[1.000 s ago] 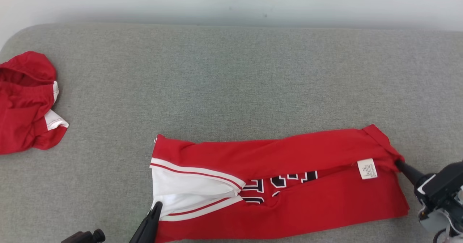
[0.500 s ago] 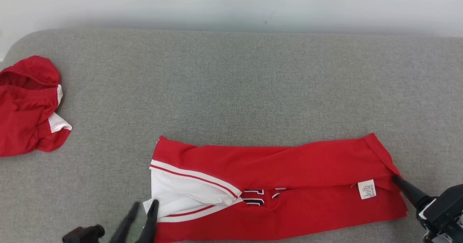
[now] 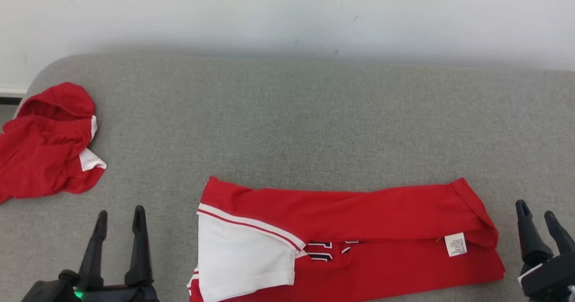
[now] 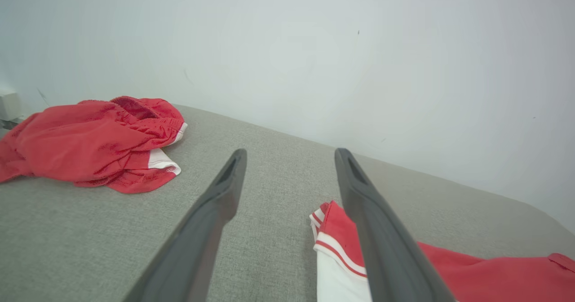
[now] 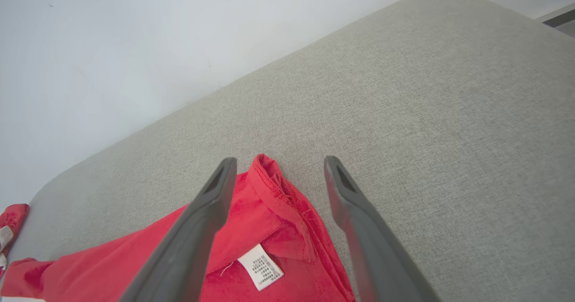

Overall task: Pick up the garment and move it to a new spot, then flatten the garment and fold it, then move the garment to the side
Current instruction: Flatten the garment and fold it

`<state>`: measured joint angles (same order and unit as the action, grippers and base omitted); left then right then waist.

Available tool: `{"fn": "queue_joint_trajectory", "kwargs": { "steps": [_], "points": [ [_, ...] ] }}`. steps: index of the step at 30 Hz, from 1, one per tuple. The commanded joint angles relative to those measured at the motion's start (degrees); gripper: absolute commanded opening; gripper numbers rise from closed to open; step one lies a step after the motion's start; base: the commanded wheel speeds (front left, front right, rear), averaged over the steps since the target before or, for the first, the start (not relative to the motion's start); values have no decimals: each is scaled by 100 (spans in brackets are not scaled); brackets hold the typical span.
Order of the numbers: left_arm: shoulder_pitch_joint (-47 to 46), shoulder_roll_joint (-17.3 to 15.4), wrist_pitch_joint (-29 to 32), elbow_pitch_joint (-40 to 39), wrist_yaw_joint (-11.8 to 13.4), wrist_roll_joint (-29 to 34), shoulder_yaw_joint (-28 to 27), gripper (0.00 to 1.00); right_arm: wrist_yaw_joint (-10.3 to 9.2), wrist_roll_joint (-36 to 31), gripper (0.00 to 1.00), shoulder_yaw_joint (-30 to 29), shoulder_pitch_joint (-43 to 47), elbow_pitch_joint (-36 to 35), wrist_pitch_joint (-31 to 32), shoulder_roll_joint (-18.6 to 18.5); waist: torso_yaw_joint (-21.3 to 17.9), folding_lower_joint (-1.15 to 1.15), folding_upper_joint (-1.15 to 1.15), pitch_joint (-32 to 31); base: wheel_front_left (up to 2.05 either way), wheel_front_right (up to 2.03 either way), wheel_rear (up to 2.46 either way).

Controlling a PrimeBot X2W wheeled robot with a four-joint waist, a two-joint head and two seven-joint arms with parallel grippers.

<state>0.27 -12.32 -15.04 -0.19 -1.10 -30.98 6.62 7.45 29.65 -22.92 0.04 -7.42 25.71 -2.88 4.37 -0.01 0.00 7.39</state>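
The red garment (image 3: 359, 203) lies folded into a long band on the grey fabric-covered tabletop (image 3: 314, 122), at about 6 o'clock in the head view, with its long side running from 9 to 3 o'clock. At its 9 o'clock end a white panel (image 3: 242, 257) with red and white stripes is turned up. Near its 3 o'clock end a small white label (image 3: 455, 244) lies on the red cloth. Black and white letters show a little in the gap between the two folded layers.

The left tool (image 3: 121, 211) stands near the garment's 9 o'clock end, apart from the cloth, with its two fingers spread and nothing between them. The right tool (image 3: 534, 208) stands just beside the 3 o'clock end, also spread and holding nothing.

A second red garment (image 3: 45, 158) lies crumpled, well apart, at about 10 o'clock from the folded one, near the tabletop's rounded corner. A pale wall (image 3: 287, 14) rises behind the tabletop at 12 o'clock.
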Motion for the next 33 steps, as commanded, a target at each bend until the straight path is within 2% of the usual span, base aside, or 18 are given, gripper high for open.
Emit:
{"fn": "queue_joint_trajectory", "kwargs": {
  "steps": [1, 4, 10, 17, 22, 32, 33],
  "points": [
    [116, 102, -15, -122, -40, 270, -155, 100, 4, -224, 100, 151, 115, -57, -340, -2, 33, 1, 0, -132, 0, 0, 0],
    [188, 274, -16, -276, -156, 659, -411, 100, 4, -538, 100, 464, 262, 69, -998, 3, 25, 1, 0, -250, 0, 0, 0],
    [298, 360, -16, -477, -243, 1528, -661, 100, 4, -1289, 100, 905, 377, 521, -1913, -1, 48, 1, 0, -474, 0, 0, 0],
    [471, 332, -16, -295, -286, 1837, -719, 100, 4, -1952, 100, 985, 151, 1104, -1957, -2, 63, 1, 0, -597, 0, 0, 0],
    [656, 320, -16, -259, -304, 1816, -721, 100, 4, -2293, 100, 954, -121, 1375, -1447, 3, 79, 1, 0, -553, 0, 0, 0],
    [497, 413, 5, -202, -327, 1763, -547, 100, 4, -2982, 100, 546, -835, 1645, 615, 2, 202, 1, 0, -321, 0, 0, 0],
    [497, 413, 5, -202, -327, 1763, -547, 100, 4, -2982, 100, 546, -835, 1645, 615, 2, 202, 1, 0, -321, 0, 0, 0]
  ]
}}
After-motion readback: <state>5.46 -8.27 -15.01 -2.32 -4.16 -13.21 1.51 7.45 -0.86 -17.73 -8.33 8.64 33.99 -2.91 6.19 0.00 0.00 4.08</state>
